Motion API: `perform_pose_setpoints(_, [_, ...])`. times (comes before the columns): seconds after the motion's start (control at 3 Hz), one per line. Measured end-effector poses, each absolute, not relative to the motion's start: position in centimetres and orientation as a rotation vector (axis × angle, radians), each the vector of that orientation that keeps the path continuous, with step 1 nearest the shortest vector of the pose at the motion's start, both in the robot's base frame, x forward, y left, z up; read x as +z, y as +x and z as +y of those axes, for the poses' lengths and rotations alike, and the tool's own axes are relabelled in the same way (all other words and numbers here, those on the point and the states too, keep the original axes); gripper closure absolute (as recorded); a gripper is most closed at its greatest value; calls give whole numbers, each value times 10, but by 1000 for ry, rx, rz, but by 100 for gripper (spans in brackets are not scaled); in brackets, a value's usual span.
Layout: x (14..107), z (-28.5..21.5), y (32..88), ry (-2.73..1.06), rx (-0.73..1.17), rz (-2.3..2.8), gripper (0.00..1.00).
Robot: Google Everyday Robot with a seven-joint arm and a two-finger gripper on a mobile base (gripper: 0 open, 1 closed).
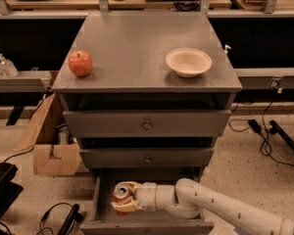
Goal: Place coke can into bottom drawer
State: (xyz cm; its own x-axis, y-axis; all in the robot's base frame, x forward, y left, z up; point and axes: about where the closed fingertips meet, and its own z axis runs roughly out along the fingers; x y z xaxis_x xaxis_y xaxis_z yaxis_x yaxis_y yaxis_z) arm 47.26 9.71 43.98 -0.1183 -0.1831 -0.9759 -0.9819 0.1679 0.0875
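The coke can (120, 195), red with a silver top, is upright inside the open bottom drawer (103, 223), toward its left side. My gripper (124, 198) is shut on the can, its cream fingers (129, 186) wrapped around the can's sides. My white arm (220, 209) reaches in from the lower right over the drawer. I cannot tell if the can's base touches the drawer floor. The two upper drawers (147, 125) with round knobs are closed.
A red apple (80, 63) and a cream bowl (188, 61) sit on the cabinet top (137, 43). A cardboard box (51, 146) stands left of the cabinet. Cables lie on the floor at right (264, 136) and lower left (59, 217).
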Motion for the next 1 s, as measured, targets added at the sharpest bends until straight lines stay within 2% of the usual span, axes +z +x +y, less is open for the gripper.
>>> perform_pose_setpoints(0.67, [407,105,493,-1147,1089,1508,100])
perform_pose_setpoints(1.0, [329,129,510,-1204,1169,1500,100])
